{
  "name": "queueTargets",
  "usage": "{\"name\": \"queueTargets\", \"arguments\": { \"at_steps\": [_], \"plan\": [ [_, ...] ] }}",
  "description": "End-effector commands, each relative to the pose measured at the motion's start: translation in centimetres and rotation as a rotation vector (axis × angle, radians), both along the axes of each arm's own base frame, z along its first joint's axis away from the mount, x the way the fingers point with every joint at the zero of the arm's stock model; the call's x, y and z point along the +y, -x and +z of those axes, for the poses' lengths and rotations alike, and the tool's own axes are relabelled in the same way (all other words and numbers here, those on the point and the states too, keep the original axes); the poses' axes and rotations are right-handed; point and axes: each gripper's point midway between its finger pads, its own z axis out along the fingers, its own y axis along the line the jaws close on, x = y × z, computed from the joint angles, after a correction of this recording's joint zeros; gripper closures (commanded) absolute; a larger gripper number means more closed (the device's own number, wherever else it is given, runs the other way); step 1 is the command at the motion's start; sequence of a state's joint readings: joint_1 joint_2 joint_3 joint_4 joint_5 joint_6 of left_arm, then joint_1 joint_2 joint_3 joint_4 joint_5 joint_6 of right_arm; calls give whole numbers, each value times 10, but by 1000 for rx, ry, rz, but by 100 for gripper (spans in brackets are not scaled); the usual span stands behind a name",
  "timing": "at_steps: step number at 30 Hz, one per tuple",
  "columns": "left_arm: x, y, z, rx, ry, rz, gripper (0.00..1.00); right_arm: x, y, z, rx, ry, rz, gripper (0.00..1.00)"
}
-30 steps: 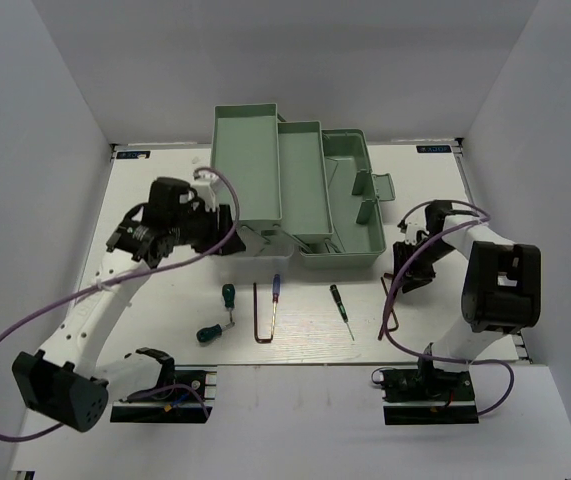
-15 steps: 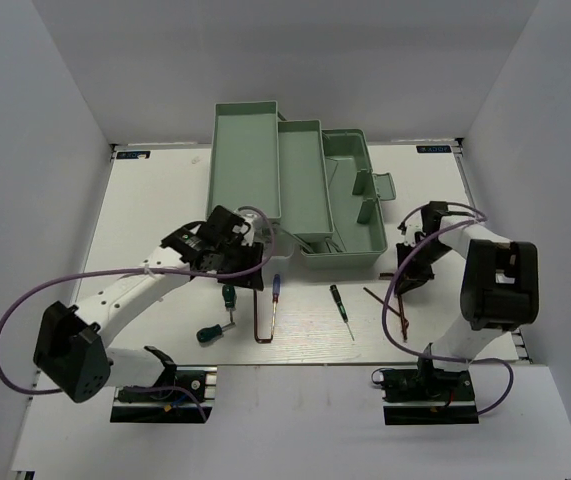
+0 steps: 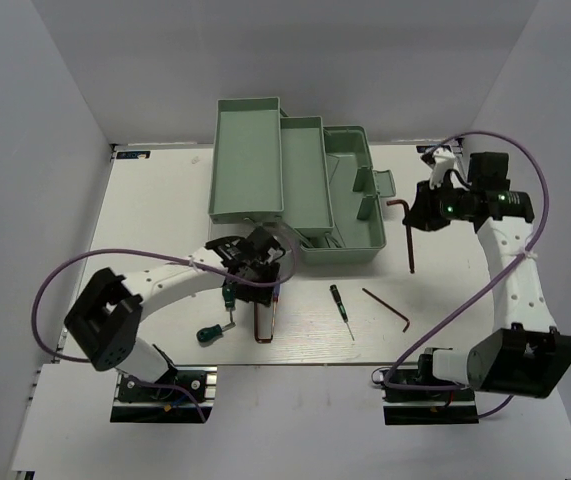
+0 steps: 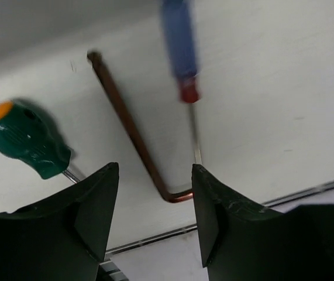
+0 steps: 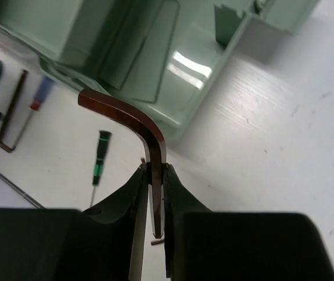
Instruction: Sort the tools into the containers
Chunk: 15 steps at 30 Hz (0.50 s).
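Bench [image 3: 155, 200]: white, faint grain. Toolbox [image 3: 250, 160]: pale mint green throughout.
Hex key A [image 5: 149, 129], clamped in right tool [image 5: 155, 172]: dark reddish-brown, glossy.
Hex key B [image 4: 133, 132], ahead of left tool [image 4: 153, 193]: coppery brown.
Stubby screwdriver [image 4: 26, 137], left of that tool: green handle, orange cap.
Blue-handled screwdriver [image 4: 178, 41]: red collar.
Thin screwdriver [image 5: 99, 153]: black, seemingly with a green band.
Both tools: black.

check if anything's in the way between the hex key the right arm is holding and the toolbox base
Nothing visible. The right gripper holds the reddish-brown hex key off the table, just right of the toolbox, with only bare table between them. On that side it must clear the box's own wall and upright handle piece.
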State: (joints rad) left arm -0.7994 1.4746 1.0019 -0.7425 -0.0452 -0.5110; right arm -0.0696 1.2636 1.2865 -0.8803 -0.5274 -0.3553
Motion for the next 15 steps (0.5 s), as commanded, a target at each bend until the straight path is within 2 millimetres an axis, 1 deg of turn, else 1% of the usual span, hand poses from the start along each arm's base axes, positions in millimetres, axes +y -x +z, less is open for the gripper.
{"name": "queueTargets", "arguments": {
  "at_steps": [1,2,3,4,5,6,7,8,9,10,11,12,13,14,15],
  "plan": [
    [26,30,-35,115,-113,39,37,33,-30,34,-53,-159,64,100],
    [25,32,-38,121,-104,36,37,42,-42,23,4,-192,68,100],
    [20,34,-40,115,-86,21,37,49,-63,15,28,-226,45,100],
    [21,38,-43,123,-95,12,37,51,-81,14,56,-259,2,100],
    [24,39,-47,121,-101,23,37,62,-88,11,69,-267,11,100],
    [21,40,-45,116,-93,21,37,76,-99,-13,151,-284,6,100],
    [25,43,-48,113,-113,17,37,81,-116,-5,108,-294,-6,100],
    [24,44,-48,110,-103,30,37,85,-126,-1,122,-324,-40,100],
    [26,46,-52,106,-111,38,37,101,-139,-15,133,-322,-20,100],
    [25,45,-49,99,-102,38,37,103,-145,-19,133,-314,-30,100],
    [26,44,-52,93,-102,54,37,111,-149,-16,119,-309,-12,100],
    [24,46,-52,95,-100,52,37,118,-155,-31,145,-297,-7,100],
    [23,46,-53,91,-95,52,37,123,-156,-32,140,-292,2,100],
    [21,44,-53,85,-83,60,38,126,-161,-28,127,-283,9,100],
    [20,48,-57,96,-98,48,38,126,-163,-42,149,-261,3,99]
  ]
}}
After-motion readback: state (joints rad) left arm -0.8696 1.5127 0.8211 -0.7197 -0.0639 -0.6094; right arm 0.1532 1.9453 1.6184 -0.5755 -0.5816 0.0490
